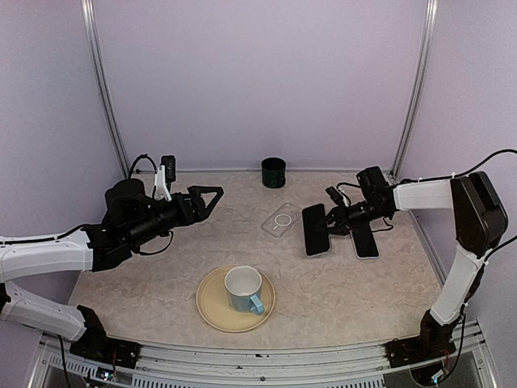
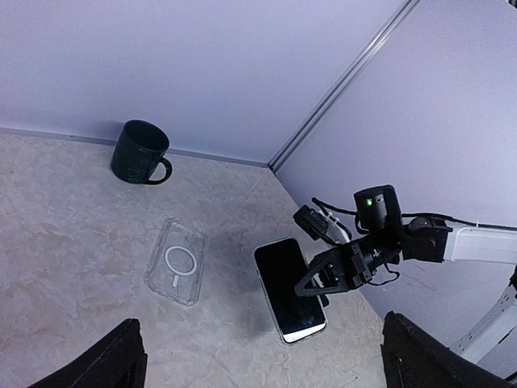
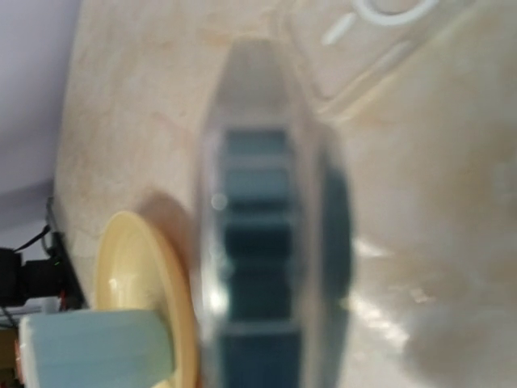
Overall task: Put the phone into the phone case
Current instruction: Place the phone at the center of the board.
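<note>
Right of the table's (image 1: 339, 299) middle, the right gripper (image 1: 331, 220) has its jaws pinching one long edge of the phone (image 1: 316, 230). The phone is just beside the clear case (image 1: 281, 220), not yet over it. The left gripper (image 1: 215, 200) hangs well apart, jaws spread and empty. That edge grip looks thin, so the phone could pivot or slip in transit. The light case could also skid when a corner presses in, since nothing pins it.

Dark mug (image 1: 274, 172) by the back wall, pale mug (image 1: 243, 289) on yellow plate (image 1: 208, 308)
</note>
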